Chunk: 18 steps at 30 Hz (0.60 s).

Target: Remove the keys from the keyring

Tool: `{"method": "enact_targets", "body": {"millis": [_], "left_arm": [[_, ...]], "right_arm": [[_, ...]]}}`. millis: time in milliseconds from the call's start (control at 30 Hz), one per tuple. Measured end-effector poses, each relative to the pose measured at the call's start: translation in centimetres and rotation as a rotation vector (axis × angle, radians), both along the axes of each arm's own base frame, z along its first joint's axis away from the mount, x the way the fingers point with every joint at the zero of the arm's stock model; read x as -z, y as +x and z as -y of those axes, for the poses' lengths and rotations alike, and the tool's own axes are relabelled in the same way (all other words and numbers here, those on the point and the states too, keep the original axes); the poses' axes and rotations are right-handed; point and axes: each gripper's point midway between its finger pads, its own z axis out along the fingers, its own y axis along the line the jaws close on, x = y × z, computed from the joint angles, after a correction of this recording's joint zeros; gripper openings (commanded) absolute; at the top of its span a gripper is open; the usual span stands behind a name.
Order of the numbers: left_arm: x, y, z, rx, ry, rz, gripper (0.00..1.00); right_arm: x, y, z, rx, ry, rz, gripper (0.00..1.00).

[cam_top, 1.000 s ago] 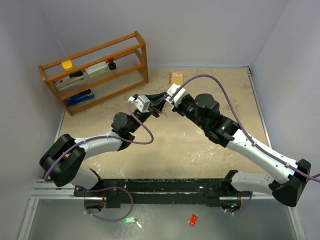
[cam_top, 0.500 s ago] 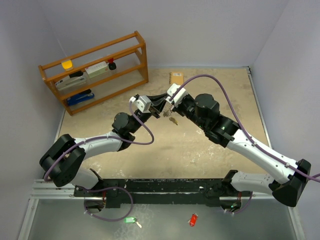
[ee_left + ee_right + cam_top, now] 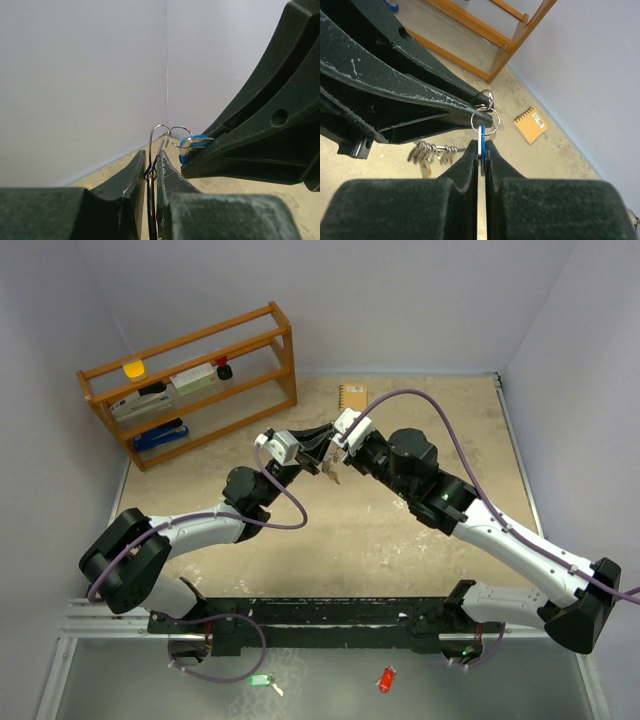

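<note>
Keyring [image 3: 159,131] mid-air, just 12 o'clock of top-view centre, wire clenched in left gripper [image 3: 151,167]. Right gripper [image 3: 482,150] pinches blue-headed key [image 3: 483,132]; a charm dangles below. We judge: steady ring, slide key along coil toward split, no yanking. Wooden rack [image 3: 180,340], 10 o'clock: yellow piece [image 3: 133,368], white box [image 3: 195,377], blue stapler [image 3: 160,435].

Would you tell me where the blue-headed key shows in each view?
Top external: too small to discern.
Left wrist: blue-headed key right of centre, beside the keyring.
Right wrist: centre, pinched by the right gripper.
Landmark: the keyring, beside it in both wrist views.
</note>
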Motion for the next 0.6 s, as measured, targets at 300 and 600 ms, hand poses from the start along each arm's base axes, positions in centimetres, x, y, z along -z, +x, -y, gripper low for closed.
{"method": "enact_targets", "body": {"millis": [300,600], "left_arm": [[-0.2,0.0,-0.1,0.0,-0.011,0.0,0.04],[0.2,0.1,-0.4,-0.022,-0.006,-0.007,0.03]], "right_arm": [[0.4,-0.1,-0.5,-0.02,0.014,-0.014,0.0],[1.8,0.3,-1.2,-0.021,0.003,-0.051,0.0]]}}
